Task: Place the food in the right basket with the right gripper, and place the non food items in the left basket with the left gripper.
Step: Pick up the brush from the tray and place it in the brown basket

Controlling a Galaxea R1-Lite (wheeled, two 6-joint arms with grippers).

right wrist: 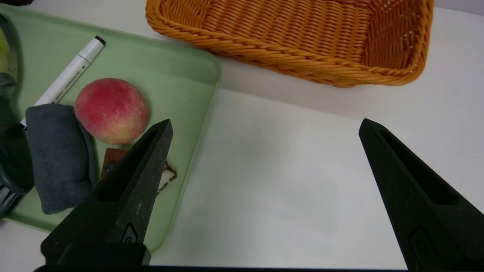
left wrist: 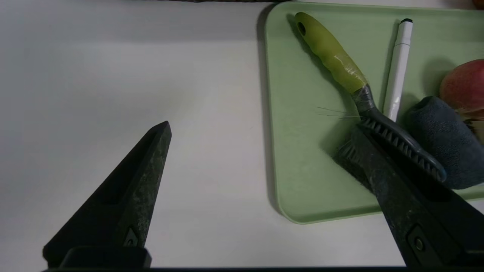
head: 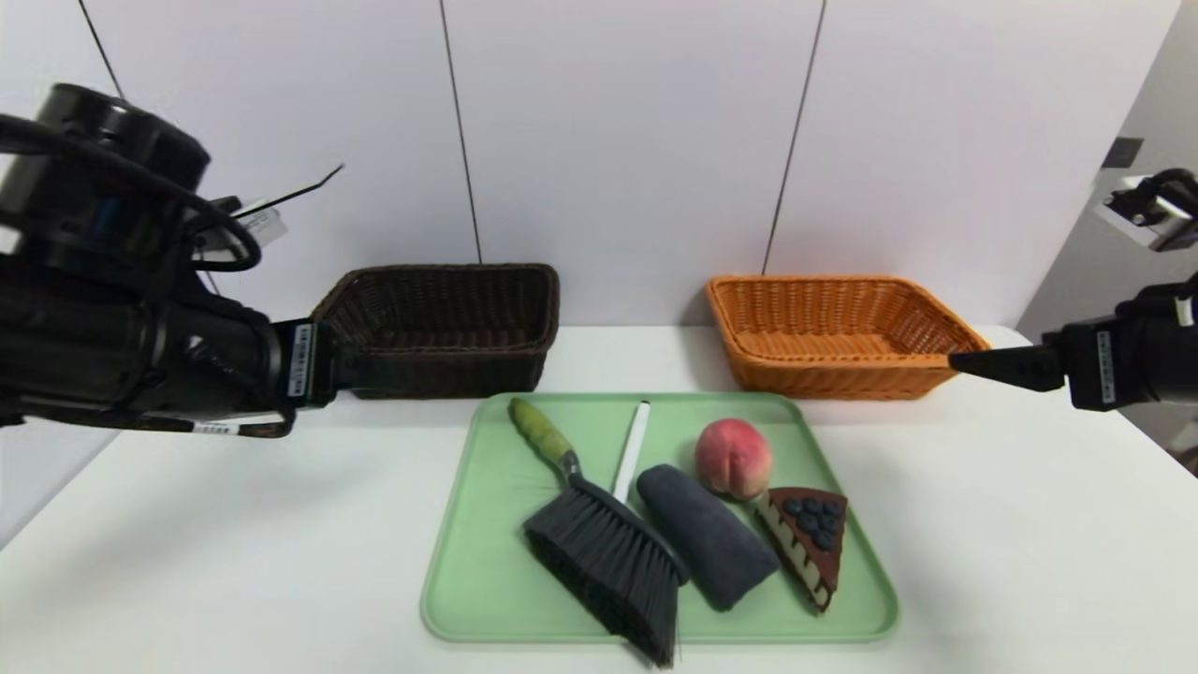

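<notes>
Head view: tray (head: 468, 562) on bench holds brush (head: 599, 543), marker (head: 632, 449), rolled cloth (head: 707, 538), peach (head: 733, 457), cake slice (head: 810, 543). Dark basket (head: 449, 328) left, orange basket (head: 833, 332) right, both w/o items.

Left wrist: my left end effector (left wrist: 261, 128) released, beside tray edge; should approach brush handle (left wrist: 332, 56) square-on.

Right wrist: right end effector (right wrist: 264, 126) released over bare bench; should center on peach (right wrist: 111, 109), w/o bumping cloth.

Woven wicker baskets (head: 836, 334); matt smooth plastic tray (head: 487, 580); soft cloth roll (head: 707, 535).
</notes>
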